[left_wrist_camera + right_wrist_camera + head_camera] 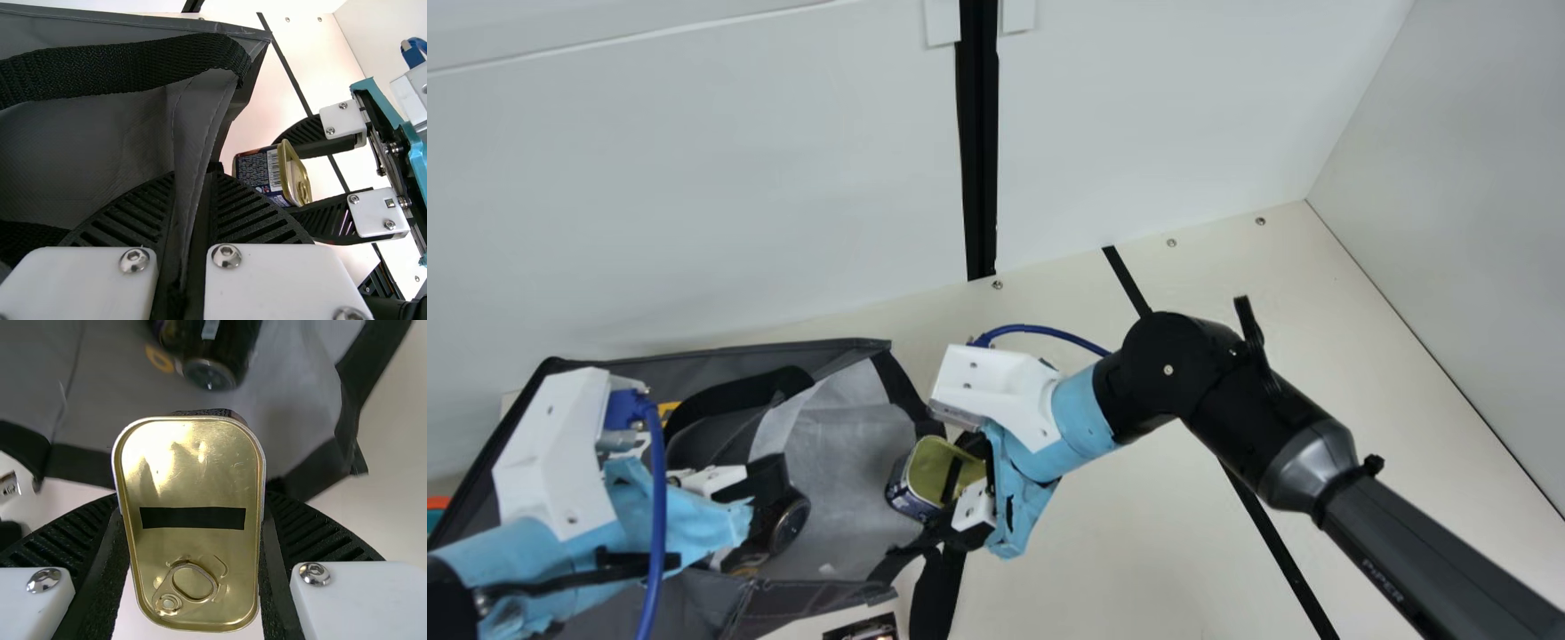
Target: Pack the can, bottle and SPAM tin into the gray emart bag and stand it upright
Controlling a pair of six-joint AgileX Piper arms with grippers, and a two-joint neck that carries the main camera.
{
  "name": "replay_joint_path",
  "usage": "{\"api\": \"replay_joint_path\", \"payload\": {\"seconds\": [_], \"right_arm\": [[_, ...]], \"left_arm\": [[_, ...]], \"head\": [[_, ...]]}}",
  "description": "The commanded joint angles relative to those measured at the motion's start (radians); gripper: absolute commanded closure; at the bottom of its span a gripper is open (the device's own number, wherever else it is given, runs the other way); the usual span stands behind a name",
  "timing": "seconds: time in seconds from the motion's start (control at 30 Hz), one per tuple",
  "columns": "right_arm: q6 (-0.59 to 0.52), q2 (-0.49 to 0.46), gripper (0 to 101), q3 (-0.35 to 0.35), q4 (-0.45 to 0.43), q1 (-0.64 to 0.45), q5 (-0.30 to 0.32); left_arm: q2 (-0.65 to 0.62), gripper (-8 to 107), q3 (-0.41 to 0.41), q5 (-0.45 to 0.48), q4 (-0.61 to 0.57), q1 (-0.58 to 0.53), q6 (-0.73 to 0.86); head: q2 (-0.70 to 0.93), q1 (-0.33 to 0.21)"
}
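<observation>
Nearest in the main view, a black strap (938, 591) hangs from the gray emart bag (720, 613) onto the cream table (1103, 551), on the bag's right side. The left gripper (760, 478) is over the bag; its ribbed fingers (257, 213) are drawn nearly together, pinching a fold of the gray fabric between them. Inside the bag, by that gripper, lies a dark cylindrical container (790, 524), round end toward the mouth; whether it is the can or the bottle I cannot tell.

At the bag's open mouth, the right gripper (960, 487) is parted just to the width of the SPAM tin (938, 471) and grips it by its two long sides. The tin's gold face with the pull ring (193, 580) is turned toward the right wrist camera, its other end toward the bag. Farthest, behind the bag, rises a white wall (694, 196) with a black vertical strip (980, 142).
</observation>
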Motion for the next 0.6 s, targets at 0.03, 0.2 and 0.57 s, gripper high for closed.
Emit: {"api": "replay_joint_path", "payload": {"seconds": [0.03, 0.2, 0.57], "right_arm": [[-0.022, 0.005, 101, 0.006, 0.036, 0.005, -0.013], [-0.053, 0.018, 101, 0.014, 0.080, 0.019, -0.036], [-0.087, 0.075, 101, 0.000, 0.158, 0.067, -0.089]], "left_arm": [[0.000, 107, 0.000, 0.000, 0.000, 0.000, 0.000], [0.000, 107, 0.000, 0.000, 0.000, 0.000, 0.000], [0.000, 107, 0.000, 0.000, 0.000, 0.000, 0.000]], "head": [[-0.001, -0.023], [-0.001, -0.023], [-0.001, -0.023]]}}
